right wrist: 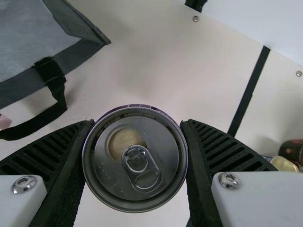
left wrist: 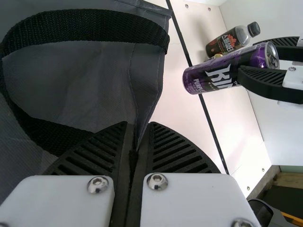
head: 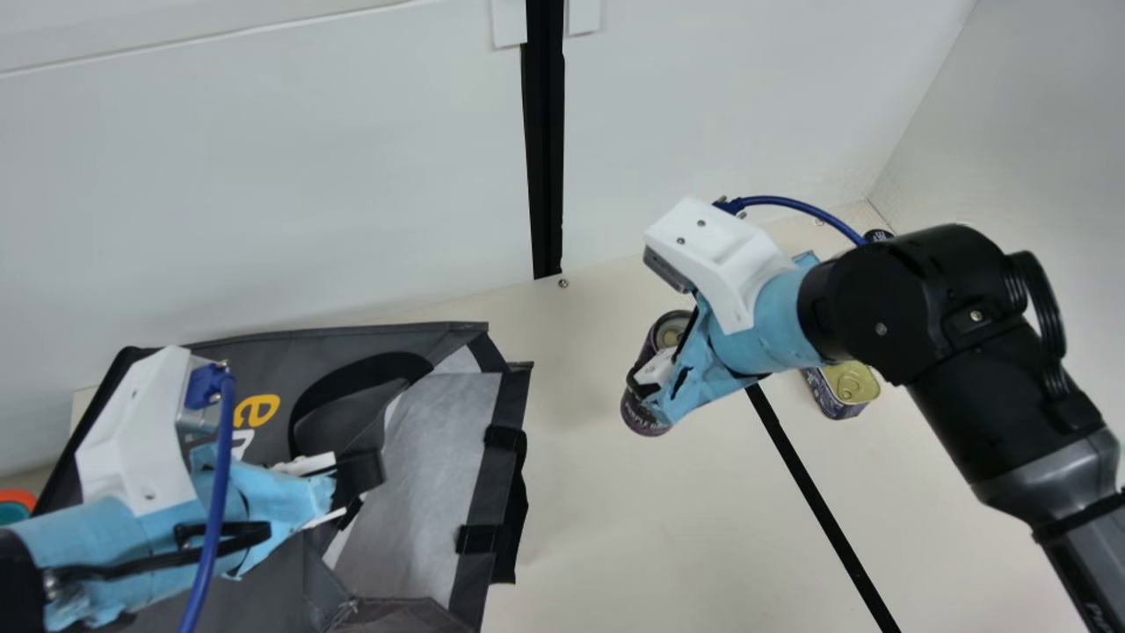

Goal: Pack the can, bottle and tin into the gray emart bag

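"Clamping what in the black ribbed right gripper (head: 652, 380)?"
"Holding the slim purple metal can (head: 647, 420) near the gray fabric emart bag (head: 198, 356), slanted toward it"
"And with the black ribbed left gripper (head: 356, 479)?"
"Pinching the bag's edge, stretched across it"

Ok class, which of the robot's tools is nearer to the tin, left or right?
Right. In the main view, the right tool holds the can left of the tin; the left tool pinches the gray bag much farther left.
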{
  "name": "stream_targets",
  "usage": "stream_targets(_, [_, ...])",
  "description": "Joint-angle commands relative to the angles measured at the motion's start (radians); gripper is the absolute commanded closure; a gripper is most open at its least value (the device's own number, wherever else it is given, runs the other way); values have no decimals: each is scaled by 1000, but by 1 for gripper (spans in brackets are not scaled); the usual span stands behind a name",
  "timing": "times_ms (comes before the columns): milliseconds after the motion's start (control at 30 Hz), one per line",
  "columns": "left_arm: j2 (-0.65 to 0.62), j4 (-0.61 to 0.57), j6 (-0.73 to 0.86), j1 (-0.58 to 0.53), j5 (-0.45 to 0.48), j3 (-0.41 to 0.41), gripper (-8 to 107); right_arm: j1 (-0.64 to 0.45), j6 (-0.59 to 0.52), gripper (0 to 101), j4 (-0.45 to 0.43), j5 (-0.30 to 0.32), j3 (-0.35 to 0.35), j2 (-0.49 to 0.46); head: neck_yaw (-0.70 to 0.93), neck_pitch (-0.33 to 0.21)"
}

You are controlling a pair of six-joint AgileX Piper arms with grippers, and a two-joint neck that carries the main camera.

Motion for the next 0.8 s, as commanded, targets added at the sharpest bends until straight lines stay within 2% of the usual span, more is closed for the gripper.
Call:
stream_targets(0, [0, 0, 0, 0, 0, 0, 89, 7, 0, 101, 6, -2, 0, 2, -1, -23])
stream_targets(567, [0, 0, 0, 0, 0, 0, 89, 98, -28, 101, 56, 6, -22, 7, -1, -23])
stream_targets(767, [0, 0, 0, 0, 0, 0, 89, 126, -42, 101, 80, 38, -21, 1, -1, -23])
